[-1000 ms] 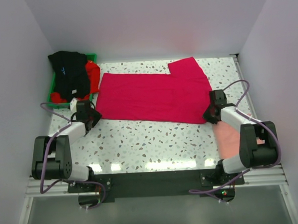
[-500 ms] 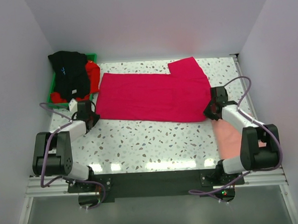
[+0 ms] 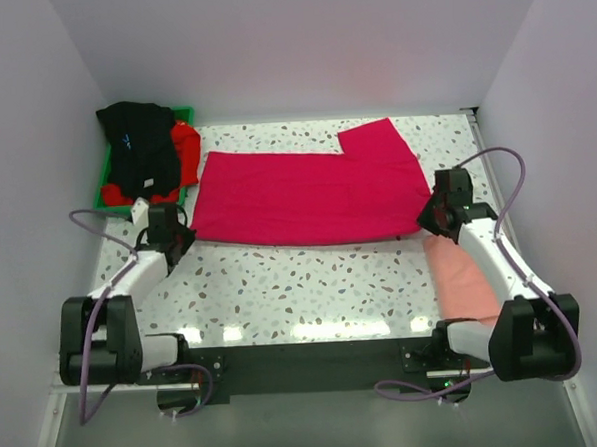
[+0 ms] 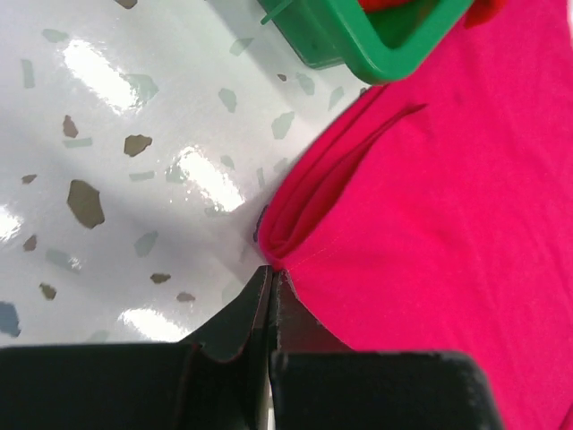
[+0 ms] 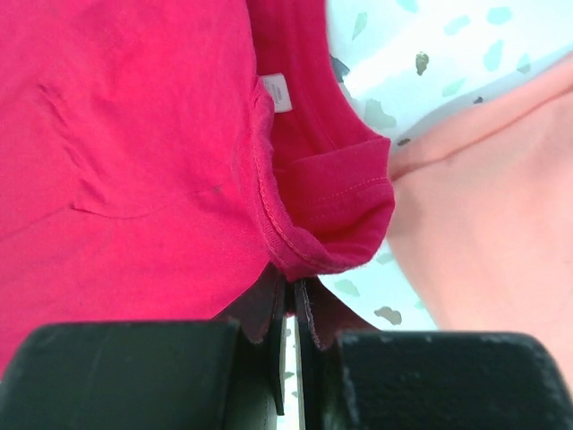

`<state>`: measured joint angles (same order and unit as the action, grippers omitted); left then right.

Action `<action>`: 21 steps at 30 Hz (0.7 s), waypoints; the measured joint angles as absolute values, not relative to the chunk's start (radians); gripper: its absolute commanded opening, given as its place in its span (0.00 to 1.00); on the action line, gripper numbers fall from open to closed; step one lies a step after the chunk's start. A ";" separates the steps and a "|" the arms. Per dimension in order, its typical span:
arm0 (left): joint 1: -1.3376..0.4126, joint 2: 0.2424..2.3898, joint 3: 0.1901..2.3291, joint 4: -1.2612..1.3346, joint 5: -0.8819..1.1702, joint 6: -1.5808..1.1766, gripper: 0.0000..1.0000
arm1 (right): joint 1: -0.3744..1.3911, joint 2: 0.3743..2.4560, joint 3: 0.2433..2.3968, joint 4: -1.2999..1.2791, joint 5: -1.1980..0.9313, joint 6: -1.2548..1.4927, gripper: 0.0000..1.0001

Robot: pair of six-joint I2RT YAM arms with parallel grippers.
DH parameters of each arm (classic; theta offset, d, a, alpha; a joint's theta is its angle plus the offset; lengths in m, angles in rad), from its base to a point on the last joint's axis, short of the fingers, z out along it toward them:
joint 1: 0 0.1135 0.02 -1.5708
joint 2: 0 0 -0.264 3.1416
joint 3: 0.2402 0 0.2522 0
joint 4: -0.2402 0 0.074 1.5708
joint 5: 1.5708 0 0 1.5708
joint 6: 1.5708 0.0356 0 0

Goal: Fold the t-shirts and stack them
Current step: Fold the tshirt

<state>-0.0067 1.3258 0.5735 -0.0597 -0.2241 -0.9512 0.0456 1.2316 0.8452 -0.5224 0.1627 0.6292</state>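
Note:
A crimson-pink t-shirt [image 3: 307, 193] lies spread across the middle of the speckled table [image 3: 312, 283], folded lengthwise with one sleeve sticking out at the back right. My left gripper [image 3: 177, 237] is shut on its near-left corner [image 4: 277, 251]. My right gripper [image 3: 431, 222] is shut on its near-right edge by the collar [image 5: 309, 246], where the white neck label [image 5: 277, 92] shows. A salmon-pink t-shirt [image 3: 463, 275] lies folded at the near right. A black t-shirt [image 3: 139, 147] and a bright red one [image 3: 184, 149] are piled in the tray.
A green plastic tray [image 3: 106, 188] stands at the back left, its corner [image 4: 376, 54] close to the crimson shirt's left end. White walls close in the table on the left, back and right.
Both grippers have closed on the crimson shirt's near corners. Both arms have risen, the right more than the left, lifting that near edge.

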 measured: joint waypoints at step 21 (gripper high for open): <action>-0.007 0.665 0.379 -0.436 -0.220 -1.001 0.56 | 0.025 0.744 0.807 -0.899 0.131 0.648 0.56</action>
